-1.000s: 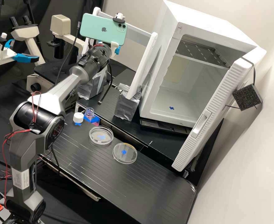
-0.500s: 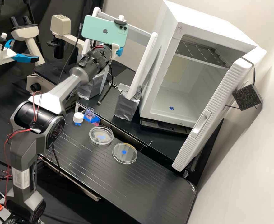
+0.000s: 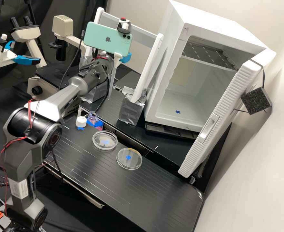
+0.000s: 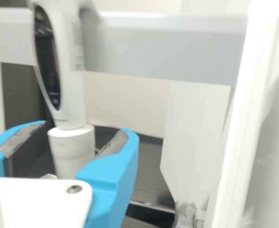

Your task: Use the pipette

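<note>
While hand point(image 3: 125, 58) clamps pipette point(image 4: 69, 107), blue fingers point(image 4: 112, 172) stand partly apart around it.

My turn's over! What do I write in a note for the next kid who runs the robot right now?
Gripper: shut on the pipette, which is upright in front of the stand's bar.
Things: the bottle is open, with the white cap beside it. Two clear dishes sit on the bench.
Done: pipette picked up.
Left: probably bring it to the bottle, then a dish. I can't tell if it has any liquid inside.
</note>
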{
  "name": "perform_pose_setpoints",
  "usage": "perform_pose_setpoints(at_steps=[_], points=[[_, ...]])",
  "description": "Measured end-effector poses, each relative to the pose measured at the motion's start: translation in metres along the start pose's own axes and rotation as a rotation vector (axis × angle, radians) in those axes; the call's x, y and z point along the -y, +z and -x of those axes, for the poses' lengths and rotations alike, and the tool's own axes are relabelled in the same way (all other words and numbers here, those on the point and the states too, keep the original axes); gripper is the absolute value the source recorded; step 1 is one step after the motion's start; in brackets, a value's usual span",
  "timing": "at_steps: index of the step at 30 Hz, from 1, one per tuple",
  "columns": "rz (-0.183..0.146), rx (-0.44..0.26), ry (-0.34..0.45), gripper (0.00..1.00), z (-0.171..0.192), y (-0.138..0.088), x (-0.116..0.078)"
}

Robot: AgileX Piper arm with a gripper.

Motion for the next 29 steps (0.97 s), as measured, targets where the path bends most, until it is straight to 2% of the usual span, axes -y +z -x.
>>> perform_pose_setpoints(at_steps=[3,9,12,16,22,29], points=[[-0.004,-0.009,0.018,1.0,0.021,0.003,0.004],[0.039,-0.008,0.047,1.0,0.082,0.005,0.01],[0.042,0.026,0.066,1.0,0.108,0.012,0.018],[-0.004,0.087,0.079,1.0,0.128,0.027,0.029],[-0.067,0.18,0.059,1.0,0.135,0.058,0.043],[-0.105,0.231,0.042,1.0,0.136,0.074,0.053]])
